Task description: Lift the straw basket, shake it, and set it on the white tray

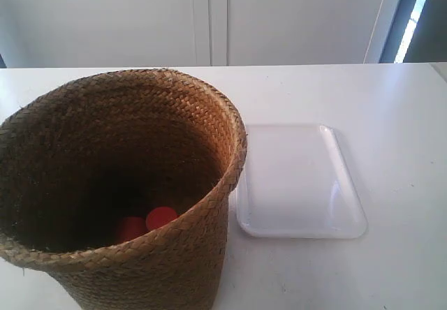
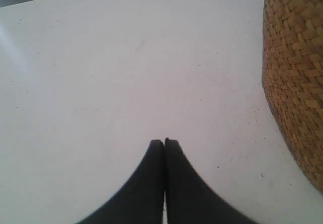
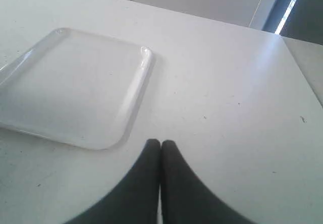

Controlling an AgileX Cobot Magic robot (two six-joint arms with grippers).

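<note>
1. The left gripper [image 2: 164, 142] is closed, its two black fingers pressed tip to tip with nothing between them, low over the white table [image 2: 101, 82].
2. The basket [image 2: 295, 82] stands near this gripper, off to one side and clear of the fingers.
3. The right gripper [image 3: 160, 142] is likewise closed on nothing, fingertips together.
4. The tray [image 3: 70, 88] lies flat on the table ahead of it, apart from the fingers.
5. In the exterior view the basket stands upright on the table at the near left, not on the tray.
6. The tray lies just to its right; whether they touch I cannot tell.
7. Two red round things [image 1: 160, 217] lie in the basket's bottom.
</note>
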